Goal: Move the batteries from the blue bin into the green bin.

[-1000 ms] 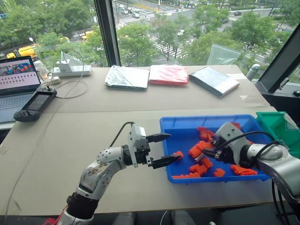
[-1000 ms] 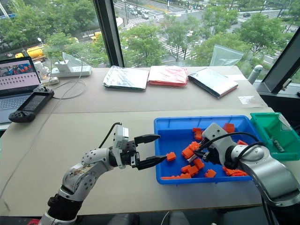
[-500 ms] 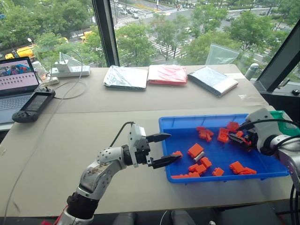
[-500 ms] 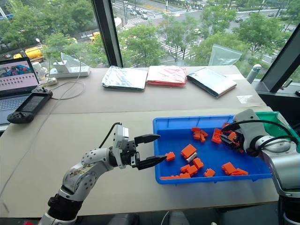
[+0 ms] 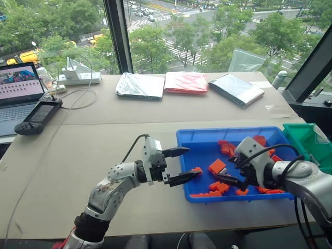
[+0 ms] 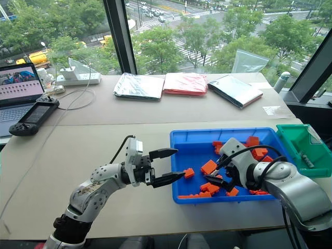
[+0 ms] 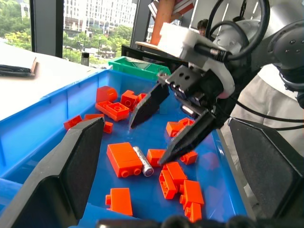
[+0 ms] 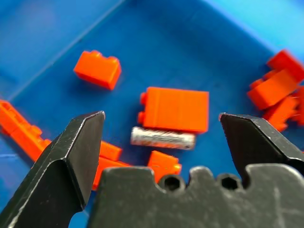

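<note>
The right gripper (image 8: 161, 118) hangs over the middle of the blue bin (image 6: 179, 136), tipped down into it, its two black fingers spread wide apart with nothing between them. Directly under that gap a single silver battery (image 8: 163, 137) lies flat on the bin floor, touching the long side of a large orange block (image 8: 175, 110). From the left wrist view the same battery (image 7: 143, 161) sits just beside that block (image 7: 123, 159), with the right gripper's fingertips (image 7: 147, 105) poised above it and not touching it.

The left gripper (image 5: 179, 166) hovers at the blue bin's left wall, pointing across towards the bin, fingers apart and empty. A small orange block (image 5: 197, 170) lies just past its lower fingertip, inside the bin near that wall.

More orange blocks (image 6: 255, 152) are scattered across the bin floor, thickest towards its near edge and far right corner.

The green bin (image 6: 290, 136) stands just beside the blue bin's right end, at the bench's right edge. A grey, battery-like cylinder (image 6: 304, 159) lies on its floor.
</note>
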Robot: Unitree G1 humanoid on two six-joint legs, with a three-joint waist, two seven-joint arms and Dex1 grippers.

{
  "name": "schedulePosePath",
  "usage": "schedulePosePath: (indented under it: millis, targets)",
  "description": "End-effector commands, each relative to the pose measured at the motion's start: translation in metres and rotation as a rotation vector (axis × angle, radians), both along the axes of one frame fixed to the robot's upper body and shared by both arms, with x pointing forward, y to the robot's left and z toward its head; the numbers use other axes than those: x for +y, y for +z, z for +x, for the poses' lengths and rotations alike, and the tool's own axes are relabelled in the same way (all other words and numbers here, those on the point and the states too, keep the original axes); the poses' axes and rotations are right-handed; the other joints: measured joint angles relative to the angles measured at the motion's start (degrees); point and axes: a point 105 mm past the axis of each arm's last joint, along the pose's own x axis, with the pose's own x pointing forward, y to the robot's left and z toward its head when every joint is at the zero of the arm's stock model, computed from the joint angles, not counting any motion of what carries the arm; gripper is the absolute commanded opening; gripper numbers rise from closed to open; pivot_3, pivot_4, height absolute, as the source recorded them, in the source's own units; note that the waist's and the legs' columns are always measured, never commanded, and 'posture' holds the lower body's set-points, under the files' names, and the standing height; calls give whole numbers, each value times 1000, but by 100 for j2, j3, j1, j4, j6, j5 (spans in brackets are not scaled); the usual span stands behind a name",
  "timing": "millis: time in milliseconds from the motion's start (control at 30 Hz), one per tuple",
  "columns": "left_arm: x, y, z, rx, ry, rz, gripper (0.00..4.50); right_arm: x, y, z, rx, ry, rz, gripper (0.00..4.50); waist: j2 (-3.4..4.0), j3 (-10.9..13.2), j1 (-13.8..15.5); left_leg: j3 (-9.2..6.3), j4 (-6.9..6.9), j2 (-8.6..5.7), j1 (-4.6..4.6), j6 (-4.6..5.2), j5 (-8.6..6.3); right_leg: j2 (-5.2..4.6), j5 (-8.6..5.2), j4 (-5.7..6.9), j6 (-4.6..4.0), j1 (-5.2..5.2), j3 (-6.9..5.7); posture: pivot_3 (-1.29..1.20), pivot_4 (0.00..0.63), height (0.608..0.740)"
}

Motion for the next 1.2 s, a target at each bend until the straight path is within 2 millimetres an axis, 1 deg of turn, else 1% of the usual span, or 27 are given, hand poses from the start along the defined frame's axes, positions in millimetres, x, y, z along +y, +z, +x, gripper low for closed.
schedulePosePath:
  millis: [33, 133, 233, 300, 367, 533, 600, 667, 700, 733, 800, 867, 900, 933, 967, 1000, 1033, 1067, 1200]
  targets:
    - [-2, 9, -5, -37, -14, -16, 4500, 2, -1, 2, -10, 0, -8, 4489, 0, 0, 0, 0, 0, 0, 0, 0, 0, 0, 0, 0, 0, 0, 0, 0, 150, 740]
    - [-1, 9, -5, -37, -13, -17, 4500, 3, -1, 1, -5, 1, -1, 4489, 0, 0, 1, 0, 0, 0, 0, 0, 0, 0, 0, 0, 0, 1, 0, 0, 150, 740]
    - [-1, 9, -5, -36, -12, -17, 4500, 3, -3, -1, 5, 1, -1, 3739, 0, 0, 0, 0, 0, 0, 1, 0, 0, 0, 0, 0, 0, 1, 0, 0, 150, 740]
    - [-1, 9, -5, -36, -12, -17, 4500, 3, -3, -1, 6, 4, -2, 3057, 0, 0, 1, 0, 0, 0, 1, 0, 0, 0, 0, 0, 0, 1, 0, 0, 150, 740]
    - [-2, 9, -5, -37, -14, -17, 4500, 3, -3, -3, 11, 9, -3, 2499, 0, 0, 2, 0, 0, 0, 1, 0, 0, -1, 0, 0, 0, 1, 0, 0, 150, 740]
    - [-2, 9, -5, -37, -15, -18, 4500, 2, 0, -4, 1, 6, -1, 2500, 0, 0, 0, 0, 0, 0, 1, 0, 0, 0, 0, 0, 0, 1, 0, 0, 150, 740]
    - [-2, 9, -5, -37, -16, -18, 4500, -5, 14, -1, -38, -22, 8, 2500, 0, 0, 2, 0, 0, 0, 1, 0, 0, 0, 0, 0, 0, 1, 0, 0, 150, 740]
    - [-2, 9, -5, -37, -15, -18, 4500, -32, 46, 7, -132, -124, 3, 2500, 0, 0, 12, 0, 0, -1, 0, 0, 0, -2, 0, 1, 0, 0, 0, 0, 150, 740]
    - [-2, 9, -5, -37, -14, -17, 4500, -50, 65, 11, -195, -192, -7, 2500, 1, 0, 21, 0, 1, -2, -2, 0, 0, -3, 0, 0, 0, -1, 0, 0, 150, 740]
    - [-2, 9, -5, -36, -14, -17, 4500, -61, 78, 12, -234, -234, -13, 2500, 1, 0, 37, 0, 1, -2, -6, 0, 0, -7, 0, 1, 1, -4, 0, 0, 150, 740]
    - [-2, 9, -5, -35, -14, -18, 4500, -80, 99, 18, -322, -323, -20, 2500, 0, 0, 49, 1, 2, -3, -8, 0, 0, -8, 1, 1, 2, -5, 0, 0, 150, 740]
    - [-2, 9, -4, -35, -14, -18, 4500, -92, 111, 23, -387, -380, -50, 2500, 0, 0, 46, 2, 1, 0, -4, 0, 0, -1, 1, -1, 1, -3, 0, 0, 150, 740]
    - [-2, 9, -4, -35, -15, -17, 4500, -110, 128, 30, -479, -485, -69, 2500, 0, 0, 37, 3, -1, 1, -2, 0, 0, 1, 0, -1, 0, -3, 0, 0, 150, 740]
    - [-2, 9, -4, -36, -15, -17, 4500, -123, 139, 33, -541, -559, -80, 2500, -1, 0, 16, 5, -3, 3, -1, 0, 0, 4, 0, 0, -1, -3, 0, 0, 150, 740]
    - [-2, 9, -3, -36, -16, -17, 4500, -144, 154, 34, -624, -683, -108, 2500, 0, 0, -4, 7, -3, 5, 0, 0, 0, 6, 0, 0, -3, -3, 0, 0, 150, 740]
    - [-2, 9, -3, -36, -18, -17, 4500, -166, 163, 32, -688, -807, -130, 2500, 3, 0, -4, 11, -3, 1, -1, -1, 0, 1, 1, 3, -3, -4, 3, 0, 150, 740]
    - [-2, 10, -3, -37, -19, -17, 4500, -178, 167, 30, -719, -880, -145, 2500, 3, -1, -3, 14, -2, -3, -1, -2, 1, -3, 1, 6, -3, -6, 8, 0, 150, 740]
    - [-2, 10, -3, -36, -20, -17, 4500, -189, 165, 27, -726, -946, -159, 2500, 3, -1, 9, 14, -3, -5, -1, -2, 2, -4, 1, 6, -3, -6, 8, 0, 150, 740]
    - [-2, 10, -2, -36, -18, -18, 4500, -208, 156, 21, -756, -1079, -147, 2500, 3, -2, 30, 18, -5, -3, -11, -1, 1, -2, 1, -2, -3, -8, -1, 0, 150, 740]
